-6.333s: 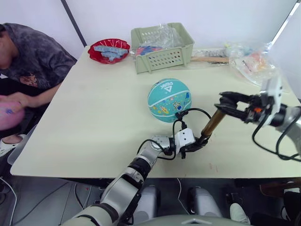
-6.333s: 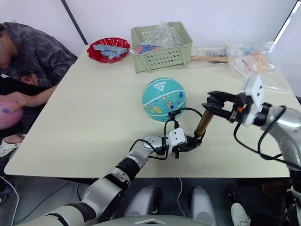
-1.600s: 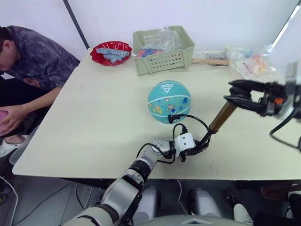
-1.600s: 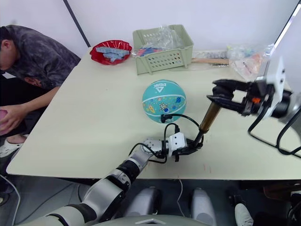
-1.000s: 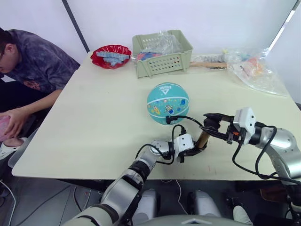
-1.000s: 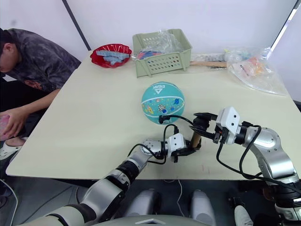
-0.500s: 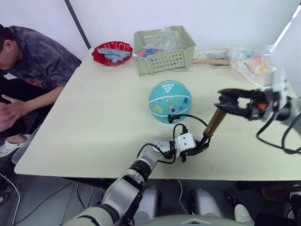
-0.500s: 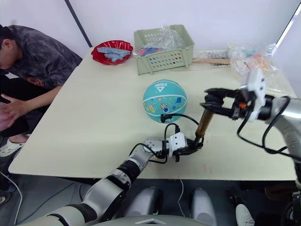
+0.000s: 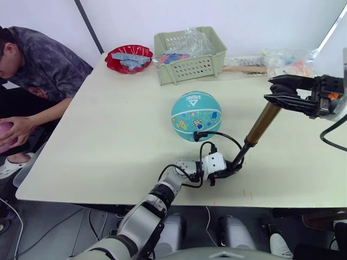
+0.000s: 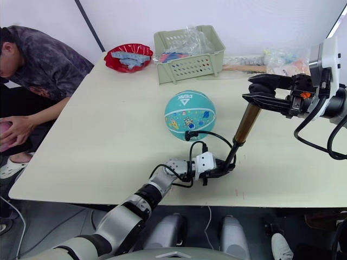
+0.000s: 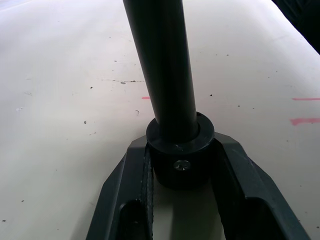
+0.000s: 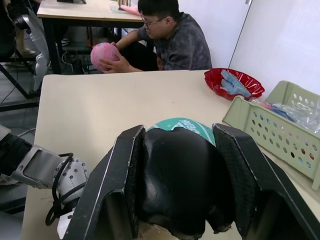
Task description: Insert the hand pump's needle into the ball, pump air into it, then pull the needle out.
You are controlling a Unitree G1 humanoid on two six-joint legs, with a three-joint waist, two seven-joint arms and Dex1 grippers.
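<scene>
The ball [image 9: 196,116] sat near the middle of the table [image 9: 108,135], a little toward its right half, with the white triangle logo facing the far edge. The hand pump [image 9: 255,132] stood tilted over the table's near-right part, its black base low near the near edge and its brass cylinder leaning up and away toward the right edge. The left gripper [image 9: 230,167] lay low on the table close to the near edge, its two fingers clamped on the pump's black base cap (the left wrist view showed that cap seated snugly between the fingers [image 11: 237,170], with the dark rod rising out of it). The right gripper [image 10: 261,93] hung in the air above the right side of the table, its fingers closed round the pump's black T-handle at the top of the cylinder; in the right wrist view the handle bulged between the two fingers [image 12: 120,180]. The thin black hose [image 9: 219,136] looped from the pump's base up to the near side of the ball, where its small black fitting met the rubber; the needle itself was too small to make out.

At the far edge stood a green basket [image 9: 187,54] holding crumpled plastic, a red bowl [image 9: 129,58] to its left, and clear bags [image 9: 284,59] toward the far-right corner. A person [image 9: 32,70] sat off the left edge, holding a pink ball [image 12: 104,54].
</scene>
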